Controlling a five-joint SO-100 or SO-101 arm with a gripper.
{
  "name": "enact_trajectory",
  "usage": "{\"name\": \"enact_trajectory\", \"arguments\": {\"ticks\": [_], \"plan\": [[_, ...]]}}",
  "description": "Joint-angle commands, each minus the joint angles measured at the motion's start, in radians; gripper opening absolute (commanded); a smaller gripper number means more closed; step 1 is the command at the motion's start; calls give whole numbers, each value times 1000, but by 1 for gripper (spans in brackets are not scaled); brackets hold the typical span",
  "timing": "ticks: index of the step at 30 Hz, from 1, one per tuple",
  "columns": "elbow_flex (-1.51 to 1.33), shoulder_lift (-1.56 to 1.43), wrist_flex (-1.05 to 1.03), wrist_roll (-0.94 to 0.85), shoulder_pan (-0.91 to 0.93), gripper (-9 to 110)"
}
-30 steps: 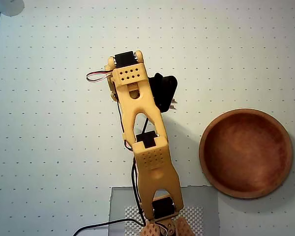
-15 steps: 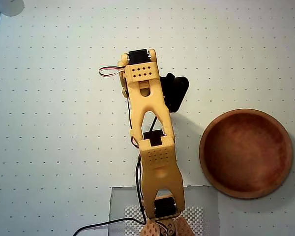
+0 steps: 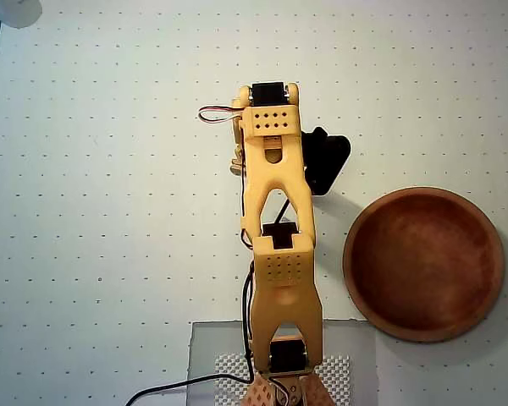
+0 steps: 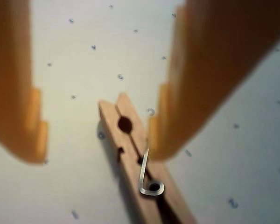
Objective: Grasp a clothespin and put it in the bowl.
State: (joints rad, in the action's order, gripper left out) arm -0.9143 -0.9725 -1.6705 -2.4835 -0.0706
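I'm hanging my claw (image 4: 98, 144) partly open right over the clothespin (image 4: 140, 163), which is lying flat on the dotted table (image 3: 110, 211) between my two fingers, with the right finger (image 4: 177, 116) just about touching it in the wrist view. The bowl (image 3: 423, 264) is sitting empty off to the right of my arm in the overhead view.

no readable text, label, brand, number or sign shows in either the overhead or wrist view.
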Motion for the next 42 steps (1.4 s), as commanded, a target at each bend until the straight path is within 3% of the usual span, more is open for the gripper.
{"name": "enact_trajectory", "arguments": {"ticks": [1, 10, 29, 42], "plan": [[28, -28, 5, -40, 23, 14], [51, 11, 8, -192, 49, 14], [403, 244, 5, -202, 97, 14], [479, 285, 5, -204, 46, 14]]}}
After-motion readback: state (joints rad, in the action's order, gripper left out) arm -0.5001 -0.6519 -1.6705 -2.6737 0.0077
